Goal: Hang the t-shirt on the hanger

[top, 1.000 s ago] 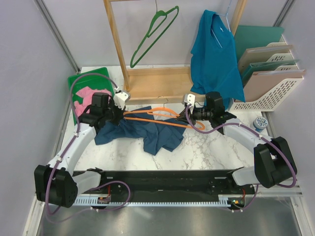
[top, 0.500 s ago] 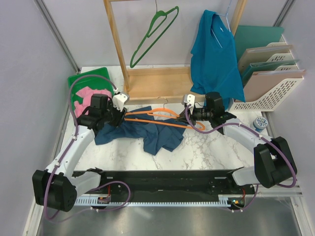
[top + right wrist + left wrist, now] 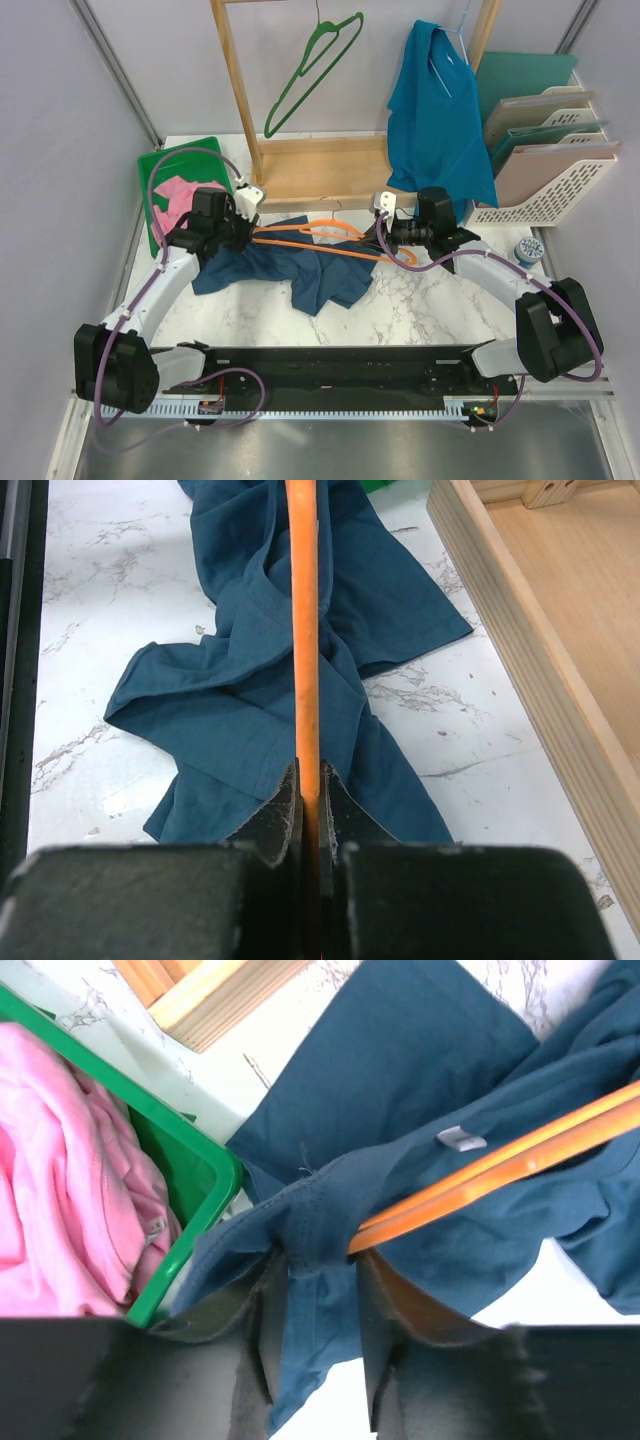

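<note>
- Left tool (image 3: 238, 225) shows the main change: a second ago its jaws were together on the cloth, and they now stand apart. The arm behind it has shifted slightly toward the far side.
- In the left wrist view, a bunched fold of the t-shirt (image 3: 420, 1070) passes between the fingers (image 3: 258, 1320). Slivers of worktop show beside the fold, so the cloth appears released rather than pinched, though light contact cannot be excluded.
- The same fold wraps over the left end of the hanger (image 3: 500, 1165), whose orange bars disappear into it. A small white label lies just beside the bars, which suggests this is the collar region.
- Right tool (image 3: 310, 800) has not moved from the earlier frame and is clamped on the hanger's bar, holding it low over the worktop (image 3: 100, 580).
- The t-shirt lies crumpled on the worktop between the two arms, mostly near of the hanger, in the same heap as before. Its left edge lies just beside the green tray (image 3: 190, 1240) holding the pink garment (image 3: 60, 1180).
- Judgement: one hanger end seems to be seated in the cloth, and the release probably prepares a fresh grasp. The right shoulder is not yet dressed, so most of the task remains.
</note>
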You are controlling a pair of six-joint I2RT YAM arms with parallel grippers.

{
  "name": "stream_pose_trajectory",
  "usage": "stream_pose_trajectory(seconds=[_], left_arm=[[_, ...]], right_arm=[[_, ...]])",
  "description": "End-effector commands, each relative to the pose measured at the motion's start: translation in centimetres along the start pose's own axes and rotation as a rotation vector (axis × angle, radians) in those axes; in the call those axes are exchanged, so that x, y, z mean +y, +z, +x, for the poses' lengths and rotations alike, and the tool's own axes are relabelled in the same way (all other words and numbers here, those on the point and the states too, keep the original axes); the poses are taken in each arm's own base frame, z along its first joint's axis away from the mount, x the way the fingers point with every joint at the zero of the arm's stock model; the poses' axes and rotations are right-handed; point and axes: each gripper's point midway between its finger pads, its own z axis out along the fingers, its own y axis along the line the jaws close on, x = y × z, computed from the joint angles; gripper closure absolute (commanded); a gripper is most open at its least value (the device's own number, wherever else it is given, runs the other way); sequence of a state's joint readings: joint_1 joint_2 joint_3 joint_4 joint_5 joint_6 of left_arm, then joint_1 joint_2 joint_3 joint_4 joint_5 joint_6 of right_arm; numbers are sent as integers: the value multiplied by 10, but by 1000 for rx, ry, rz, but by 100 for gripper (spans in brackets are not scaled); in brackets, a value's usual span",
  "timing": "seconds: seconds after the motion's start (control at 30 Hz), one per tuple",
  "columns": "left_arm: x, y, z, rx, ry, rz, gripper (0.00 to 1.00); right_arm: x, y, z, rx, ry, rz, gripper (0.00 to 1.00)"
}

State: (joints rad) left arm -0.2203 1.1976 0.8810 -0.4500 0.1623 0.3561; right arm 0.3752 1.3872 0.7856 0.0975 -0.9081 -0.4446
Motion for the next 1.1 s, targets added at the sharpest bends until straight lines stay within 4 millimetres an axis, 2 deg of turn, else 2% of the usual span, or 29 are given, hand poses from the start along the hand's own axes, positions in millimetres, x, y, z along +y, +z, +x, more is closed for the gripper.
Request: stream_pose_trajectory(seconds=[0.0,0.03,0.13,0.3,0.4,0.6,0.73,0.83,1.07], left_arm=[[0,4,-12,-65,-9,-12,73],[0,3,-14,-72,-5,-10,84],[-2,2,-12,-71,4,0,98],[-2,-8,-17,-73,30,-2,98],[-9,-23,-31,-114,44,39,98],[-19,-40,-44,-153,36,85,98],[-14,-40,-43,-136,16,57,98],[-15,-39,-43,-133,13,63,98],[-8,-29,-30,-77,19,33,98]], right_arm=[[-4,1,-24,-60,-56,-25,100],[-4,1,-24,-60,-56,-25,100],[-4,2,-23,-58,-53,-24,100],[-4,1,-13,-25,-53,-18,100],[-1,1,-6,-10,-32,-22,100],[-8,9,-12,-43,21,-12,100],[-6,6,-9,-25,6,-13,100],[-5,-2,2,13,10,-6,100],[-30,-23,5,33,30,85,100]])
